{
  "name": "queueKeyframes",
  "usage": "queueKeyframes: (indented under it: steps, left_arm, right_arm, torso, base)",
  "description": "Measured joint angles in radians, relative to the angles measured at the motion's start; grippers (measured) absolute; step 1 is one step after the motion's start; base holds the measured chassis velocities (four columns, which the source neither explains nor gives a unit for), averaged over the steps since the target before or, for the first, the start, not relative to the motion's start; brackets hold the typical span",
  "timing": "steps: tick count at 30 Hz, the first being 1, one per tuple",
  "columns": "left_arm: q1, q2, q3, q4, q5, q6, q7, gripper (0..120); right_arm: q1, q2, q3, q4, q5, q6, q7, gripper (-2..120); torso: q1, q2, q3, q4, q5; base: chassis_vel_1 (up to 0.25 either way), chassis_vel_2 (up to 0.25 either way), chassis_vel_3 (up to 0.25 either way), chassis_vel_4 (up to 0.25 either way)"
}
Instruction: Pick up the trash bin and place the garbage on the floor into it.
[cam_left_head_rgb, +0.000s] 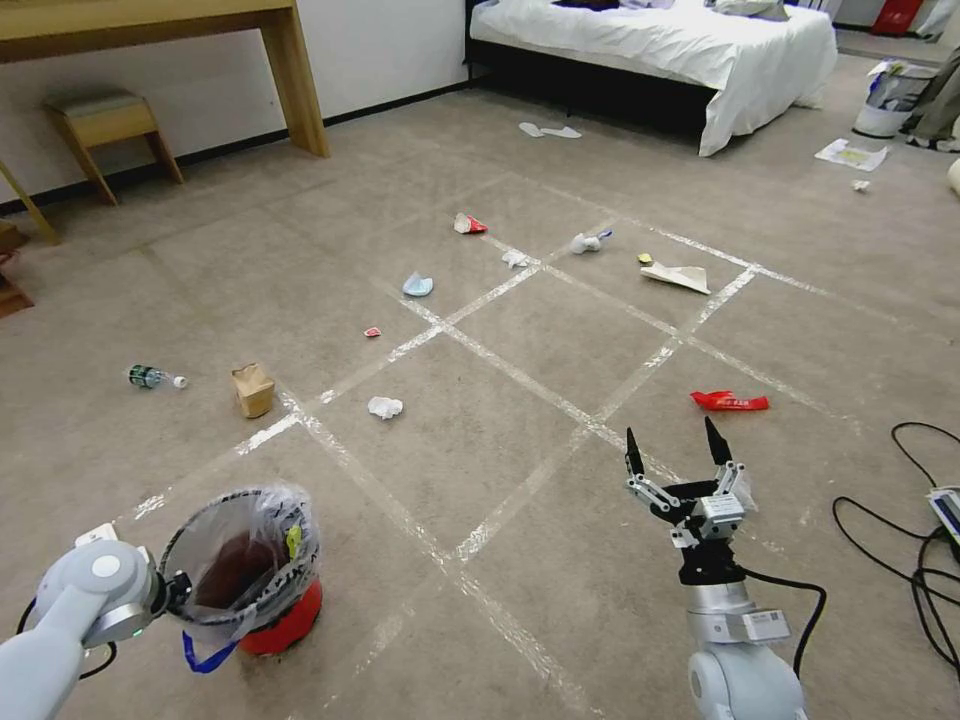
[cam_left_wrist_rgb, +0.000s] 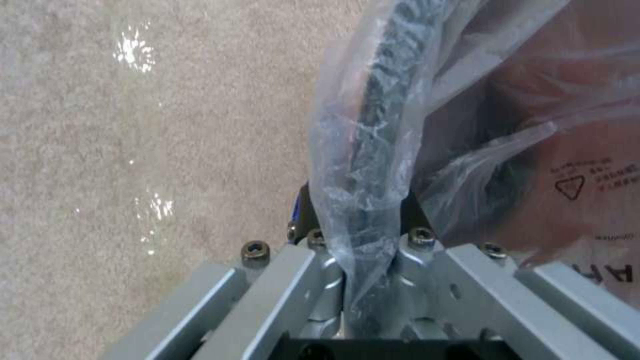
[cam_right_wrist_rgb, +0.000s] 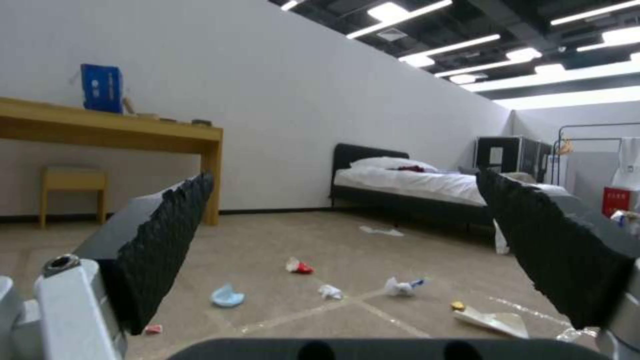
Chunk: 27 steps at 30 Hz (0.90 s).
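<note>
The red trash bin (cam_left_head_rgb: 262, 575) with its crinkled clear bag is tilted at the lower left of the head view. My left gripper (cam_left_head_rgb: 176, 590) is shut on its bagged rim (cam_left_wrist_rgb: 383, 100). My right gripper (cam_left_head_rgb: 673, 443) hovers open and empty above the floor (cam_left_head_rgb: 520, 350), a little short of a red wrapper (cam_left_head_rgb: 730, 401). Other garbage lies scattered on the carpet: a white tissue (cam_left_head_rgb: 385, 407), a brown box (cam_left_head_rgb: 253, 389), a plastic bottle (cam_left_head_rgb: 155, 377), a light-blue mask (cam_left_head_rgb: 417, 285), a red-and-white carton (cam_left_head_rgb: 468, 224) and folded paper (cam_left_head_rgb: 678, 276). The right wrist view looks between its dark fingers (cam_right_wrist_rgb: 167, 235) at the mask (cam_right_wrist_rgb: 227, 296).
A wooden desk (cam_left_head_rgb: 295, 90) and stool (cam_left_head_rgb: 105, 125) stand at the far left wall. A bed (cam_left_head_rgb: 660, 45) and white slippers (cam_left_head_rgb: 548, 130) lie ahead, with a white-grey bin (cam_left_head_rgb: 888, 98) at the far right. Black cables (cam_left_head_rgb: 915, 565) trail on the carpet at my right.
</note>
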Motion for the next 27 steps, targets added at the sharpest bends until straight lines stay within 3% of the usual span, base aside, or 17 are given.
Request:
queueKeyframes:
  steps: [7, 9, 12, 14, 18, 20, 27]
  left_arm:
    - [0.056, -0.011, -0.048, -0.055, -0.007, 0.002, 0.0, 1]
    - [0.082, -0.012, -0.083, -0.097, -0.025, 0.004, -0.018, 1]
    - [0.096, -0.012, -0.099, -0.123, -0.04, 0.005, -0.034, 1]
    - [0.122, 0.0, -0.136, -0.203, -0.098, 0.006, -0.08, 1]
    - [0.131, 0.015, -0.155, -0.258, -0.146, 0.002, -0.12, 1]
    - [0.133, 0.042, -0.171, -0.324, -0.239, 0.001, -0.182, 1]
    - [0.118, 0.088, -0.189, -0.395, -0.34, -0.003, -0.241, 1]
  right_arm:
    - [-0.003, 0.001, 0.0, 0.005, -0.001, 0.0, 0.002, 100]
    - [-0.003, 0.001, -0.001, 0.004, -0.001, 0.001, 0.002, 100]
    - [-0.001, 0.001, -0.001, 0.002, -0.001, 0.001, 0.002, 100]
    - [0.006, 0.006, -0.008, -0.01, 0.002, 0.004, -0.001, 100]
    - [0.009, 0.012, -0.012, -0.024, 0.004, 0.01, -0.001, 100]
    - [0.009, 0.018, -0.012, -0.035, -0.004, 0.019, 0.001, 100]
    - [0.009, 0.026, -0.015, -0.038, -0.053, 0.022, 0.052, 100]
  torso:
    - [0.0, 0.0, 0.0, 0.0, -0.0004]
    - [0.0, 0.0, 0.0, -0.0002, -0.0005]
    - [0.0, 0.0, 0.0, -0.0001, -0.0006]
    - [0.0, 0.0, 0.0, -0.0001, -0.0004]
    - [0.0, 0.0, 0.0, -0.0002, -0.0004]
    - [0.0, 0.0, 0.0, -0.0001, -0.0002]
    - [0.0, 0.0, 0.0, -0.0004, -0.0002]
  base:
    - [0.0, 0.0, 0.0, 0.0]
    - [0.0, 0.0, 0.0, 0.0]
    - [0.0, 0.0, 0.0, 0.0]
    - [0.0, 0.0, 0.0, 0.0]
    - [0.0, 0.0, 0.0, 0.0]
    - [0.0, 0.0, 0.0, 0.0]
    - [0.0, 0.0, 0.0, 0.0]
